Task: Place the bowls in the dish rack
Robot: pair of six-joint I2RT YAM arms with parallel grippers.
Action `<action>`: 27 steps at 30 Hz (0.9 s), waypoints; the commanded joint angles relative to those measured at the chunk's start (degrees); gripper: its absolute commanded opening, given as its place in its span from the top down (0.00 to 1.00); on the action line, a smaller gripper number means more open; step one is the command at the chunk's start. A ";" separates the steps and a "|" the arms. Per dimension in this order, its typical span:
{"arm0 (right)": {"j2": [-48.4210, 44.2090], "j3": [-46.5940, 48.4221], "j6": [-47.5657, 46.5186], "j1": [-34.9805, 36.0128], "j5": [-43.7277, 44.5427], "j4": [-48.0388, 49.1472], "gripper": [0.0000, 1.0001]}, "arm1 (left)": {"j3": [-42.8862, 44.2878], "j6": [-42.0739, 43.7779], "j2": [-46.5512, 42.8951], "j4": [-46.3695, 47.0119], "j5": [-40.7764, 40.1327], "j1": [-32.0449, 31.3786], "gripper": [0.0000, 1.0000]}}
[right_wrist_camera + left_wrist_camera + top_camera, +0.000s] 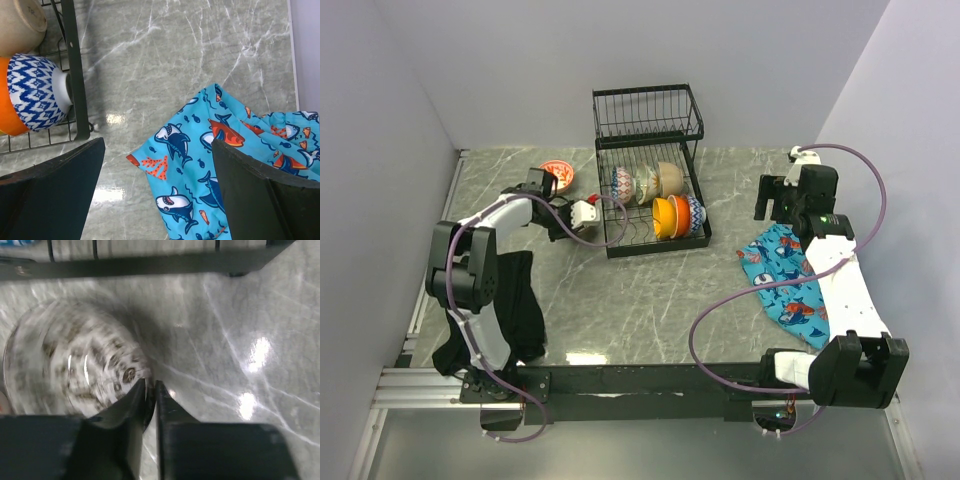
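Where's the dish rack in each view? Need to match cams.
Top external: dish rack, far centre.
Left wrist: its black base bar along the top edge.
Right wrist: its corner post, upper left.
Shared landmark: grey marble tabletop.

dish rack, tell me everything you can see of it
The dish rack is black wire, boxy, two-tier, and stands upright on the grey marbled table toward the far wall. Its upper basket looks empty. The lower tray holds six bowls on edge: a multicolour one, a whitish one and a beige one behind, a yellow one, an orange one and a blue zigzag one in front. The left gripper, pinching a pale patterned bowl, is close by its left side.
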 commanded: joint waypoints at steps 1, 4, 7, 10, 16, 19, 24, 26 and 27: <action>0.33 1.26 -0.20 -0.19 0.87 1.98 0.04 | 2.72 -0.26 1.01 1.07 0.46 -0.77 0.97; 0.95 1.88 -0.20 -0.19 0.78 1.72 0.05 | 4.03 -1.31 0.13 -2.52 1.25 -0.68 0.99; 1.21 2.05 -0.20 -0.19 0.69 1.81 0.05 | 5.18 -3.15 -2.85 -7.27 3.19 -0.51 0.99; 1.48 2.23 -0.11 -0.19 0.52 1.89 0.05 | 5.44 -4.48 -8.47 -12.71 5.82 -0.51 0.99; 2.09 2.41 0.16 -0.27 0.34 1.89 0.04 | 11.05 -14.90 -15.69 -18.09 14.76 0.02 0.99; 2.53 2.58 1.12 -0.27 0.60 1.81 0.04 | 12.65 -28.22 -16.92 -14.07 22.05 0.11 0.99; 3.41 4.16 1.21 -0.27 0.34 -0.65 0.04 | 1.69 -73.41 -21.04 26.64 29.82 0.02 0.99; 3.76 5.56 0.60 -0.19 1.04 -1.88 0.04 | -5.78 -85.29 -22.63 47.00 29.13 -0.94 0.99; 3.94 5.83 0.51 -0.19 1.22 -2.23 0.04 | -7.46 -94.91 -22.72 51.47 28.16 -1.29 0.99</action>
